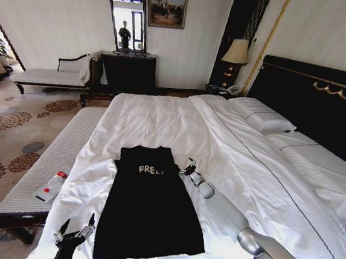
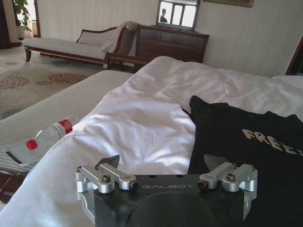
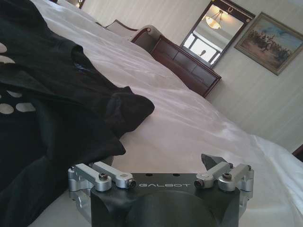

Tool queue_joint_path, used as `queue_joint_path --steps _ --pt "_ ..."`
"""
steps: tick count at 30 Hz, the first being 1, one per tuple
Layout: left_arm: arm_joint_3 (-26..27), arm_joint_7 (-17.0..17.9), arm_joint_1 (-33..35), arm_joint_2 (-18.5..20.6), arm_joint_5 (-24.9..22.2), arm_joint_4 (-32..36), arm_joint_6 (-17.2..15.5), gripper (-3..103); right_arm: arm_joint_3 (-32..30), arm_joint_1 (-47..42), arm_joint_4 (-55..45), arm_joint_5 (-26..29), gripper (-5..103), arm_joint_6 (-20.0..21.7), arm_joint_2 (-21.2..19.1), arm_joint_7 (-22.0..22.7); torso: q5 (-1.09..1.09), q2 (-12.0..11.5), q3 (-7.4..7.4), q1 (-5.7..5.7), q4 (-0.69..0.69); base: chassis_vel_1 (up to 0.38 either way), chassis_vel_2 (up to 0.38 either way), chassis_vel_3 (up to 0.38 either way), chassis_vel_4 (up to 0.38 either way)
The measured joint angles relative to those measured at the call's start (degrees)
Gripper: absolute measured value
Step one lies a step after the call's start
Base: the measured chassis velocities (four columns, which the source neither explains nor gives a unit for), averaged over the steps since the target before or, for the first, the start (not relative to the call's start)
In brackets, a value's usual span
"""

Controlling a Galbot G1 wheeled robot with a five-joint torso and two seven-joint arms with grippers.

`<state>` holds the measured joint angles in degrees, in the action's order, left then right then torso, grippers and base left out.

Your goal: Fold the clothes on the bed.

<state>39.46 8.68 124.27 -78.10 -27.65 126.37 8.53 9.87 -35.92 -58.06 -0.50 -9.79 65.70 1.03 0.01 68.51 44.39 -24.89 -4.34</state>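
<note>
right pincer point(image 1: 189, 165): we find its jaws wide, holding nothing, low over the white bed point(image 1: 162, 119), just beside the shirt's right shoulder. left pincer point(image 1: 74, 230): jaws wide, holding nothing, near the bed's foot corner, just off the shirt's lower left edge. shirt point(image 1: 148, 206): black, "free" lettering, lying flat between our two pincers with both sleeves folded in, collar toward the far end. bottle point(image 1: 51, 185): out past the left pincer, lying on the bench point(image 1: 55, 155). beyond: dresser point(image 1: 128, 71), mirror point(image 1: 127, 19).
</note>
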Motion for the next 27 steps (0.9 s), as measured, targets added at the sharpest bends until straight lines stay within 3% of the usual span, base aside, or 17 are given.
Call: queue_joint_path --steps 9,13,16,18,19,20,22,27 --pt "-1.04 0.02 -0.82 0.19 0.02 -0.25 -0.34 100 1.50 -6.29 -16.64 0.84 100 1.38 -8.07 0.15 0.00 0.00 -0.01 0.00 -0.02 0.000 0.000 0.000 0.000" --pt "-1.38 0.10 -1.19 0.33 0.08 -0.21 -0.60 100 1.98 -8.22 -19.01 0.49 100 1.82 -8.87 0.24 0.00 0.00 0.00 0.00 -0.01 0.000 0.000 0.000 0.000" --pt "-1.44 0.17 -1.25 0.35 0.10 -0.03 -0.66 100 0.82 -8.90 -20.17 7.65 100 5.67 -8.82 1.15 0.00 0.00 0.00 0.00 0.00 0.000 0.000 0.000 0.000" --pt "-1.37 0.18 -1.08 0.33 0.11 -0.03 -0.62 100 -1.05 -9.47 -22.78 24.13 100 13.72 -8.93 1.75 -0.01 0.00 0.00 0.00 -0.01 0.000 0.000 0.000 0.000" --pt "-1.34 0.18 -0.98 0.32 0.13 -0.08 -0.56 100 -1.55 -9.58 -23.40 28.29 100 15.53 -8.94 1.77 0.00 0.00 0.00 0.00 -0.01 0.000 0.000 0.000 0.000" --pt "-1.34 0.18 -0.98 0.32 0.13 -0.08 -0.56 100 -1.55 -9.58 -23.40 28.29 100 15.53 -8.94 1.77 0.00 0.00 0.00 0.00 -0.01 0.000 0.000 0.000 0.000" --pt "-1.35 0.16 -0.73 0.24 0.25 -0.17 -0.39 100 -3.60 -9.54 -24.30 39.85 101 20.02 -8.21 1.65 -0.01 0.00 -0.01 0.00 -0.01 0.000 0.000 0.000 0.000" --pt "-1.25 0.14 -0.39 0.06 0.42 0.25 -0.32 100 -5.12 -7.78 -21.20 48.04 99 21.45 -6.02 -0.29 -0.01 0.00 0.00 0.00 0.01 0.000 0.000 0.000 0.000"
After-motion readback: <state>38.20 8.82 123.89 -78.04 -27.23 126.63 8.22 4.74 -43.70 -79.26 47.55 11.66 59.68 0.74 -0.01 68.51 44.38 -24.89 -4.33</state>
